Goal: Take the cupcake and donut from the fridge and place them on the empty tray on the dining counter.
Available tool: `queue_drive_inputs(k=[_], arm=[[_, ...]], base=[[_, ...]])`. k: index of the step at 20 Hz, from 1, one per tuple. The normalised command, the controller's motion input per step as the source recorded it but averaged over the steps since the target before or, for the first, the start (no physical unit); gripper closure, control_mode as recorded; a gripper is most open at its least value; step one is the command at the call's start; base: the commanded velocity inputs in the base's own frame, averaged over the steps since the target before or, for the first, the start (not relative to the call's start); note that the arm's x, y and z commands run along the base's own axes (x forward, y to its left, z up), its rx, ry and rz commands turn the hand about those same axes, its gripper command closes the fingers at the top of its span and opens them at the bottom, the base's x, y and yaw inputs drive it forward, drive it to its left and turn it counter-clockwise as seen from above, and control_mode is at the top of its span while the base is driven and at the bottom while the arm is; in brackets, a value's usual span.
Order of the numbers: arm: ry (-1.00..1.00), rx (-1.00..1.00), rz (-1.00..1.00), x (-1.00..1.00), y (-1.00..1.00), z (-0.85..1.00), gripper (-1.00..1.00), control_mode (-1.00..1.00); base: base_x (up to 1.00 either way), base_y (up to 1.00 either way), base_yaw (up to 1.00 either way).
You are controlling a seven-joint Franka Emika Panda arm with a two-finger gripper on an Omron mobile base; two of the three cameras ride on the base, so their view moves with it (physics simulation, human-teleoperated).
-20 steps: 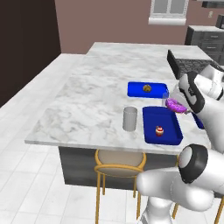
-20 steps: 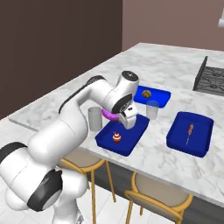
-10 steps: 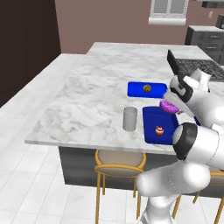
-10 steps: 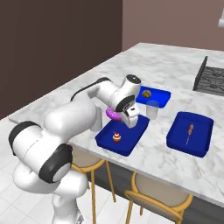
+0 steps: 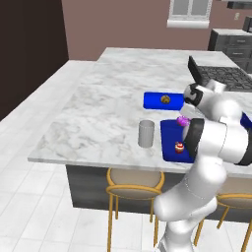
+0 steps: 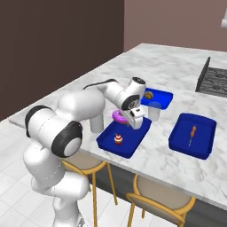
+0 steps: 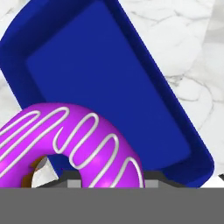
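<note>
My gripper (image 6: 129, 120) is shut on the purple-iced donut (image 6: 119, 116) and holds it just over the far end of the deep-blue tray (image 6: 133, 148) on the marble dining counter (image 6: 177, 60). The cupcake (image 6: 118, 139) stands in the tray's near end. In the left base view the donut (image 5: 183, 120) peeks out beside my forearm above the tray (image 5: 169, 138), with the cupcake (image 5: 179, 146) in front. The hand view looks past the donut (image 7: 65, 140) down onto the bare tray floor (image 7: 109, 78). The fridge is out of view.
A second blue tray (image 6: 162, 101) with a small brown piece sits behind. A third blue tray (image 6: 199, 146) lies to the right with a skewer-like item. Glasses (image 6: 154, 111) (image 5: 146, 133) flank the tray. A stove (image 5: 219, 76) lies at the back. Yellow stools (image 5: 133, 179) stand under the counter edge.
The donut has shifted a little over the tray's far end and slightly down, still gripped. My elbow has risen higher and moved toward the counter.
</note>
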Motion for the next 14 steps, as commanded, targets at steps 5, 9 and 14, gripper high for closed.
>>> queue_drive_inputs(k=[5, 9, 14], arm=[[0.07, 0.03, 0.00, 0.49, -0.18, -0.30, 1.00, -1.00], [0.06, 0.01, 0.00, 0.45, -0.05, -0.37, 1.00, -1.00], [0.00, 0.00, 0.00, 0.28, 0.00, -0.36, 1.00, -1.00]], base=[[0.00, 0.00, 0.00], [0.00, 0.00, 0.00], [0.00, 0.00, 0.00]])
